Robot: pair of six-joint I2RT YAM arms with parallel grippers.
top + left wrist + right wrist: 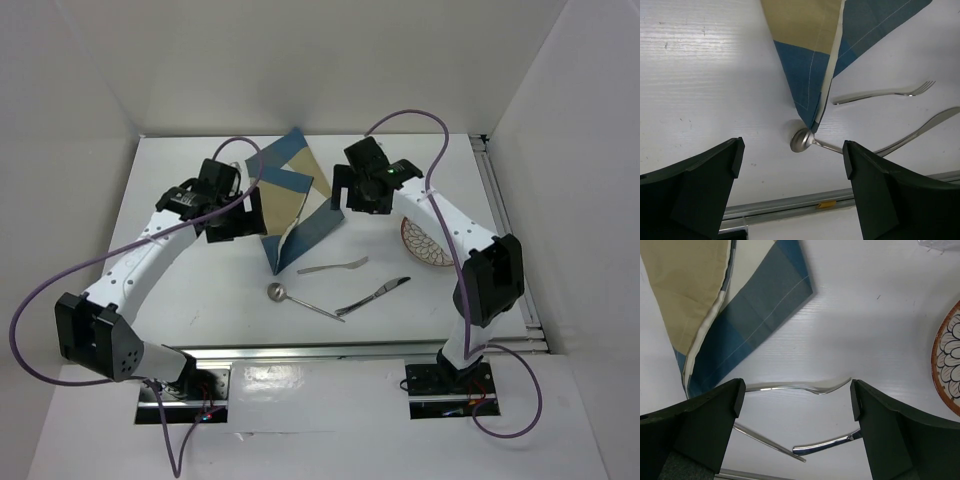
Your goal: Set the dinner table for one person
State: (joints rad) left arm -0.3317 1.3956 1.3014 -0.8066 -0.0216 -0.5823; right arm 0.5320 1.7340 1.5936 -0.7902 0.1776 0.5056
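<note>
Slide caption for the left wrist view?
Open left gripper above spoon, by folded placemat corner; fork nearby.

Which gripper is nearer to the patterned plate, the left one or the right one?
Right. In the top view the right gripper hovers just left of the plate; the left gripper is farther left, across the folded placemat.

Bright, even light from overhead. White desk (pixel 200 290) and walls (pixel 90 80) are nearly washed out in top view, which is sharp overall. Shadows are soft: faint grey patches under arms (pixel 140 255) and beside raised cloth (pixel 290 195). Wrist views are dimmer, w/ broad grey shadow across desk mid-frame. Fingers (pixel 690 190) are v. dark, close to lens, soft focus, little surface detail. Small glints on spoon (pixel 801 140) and fork (pixel 800 386).
</note>
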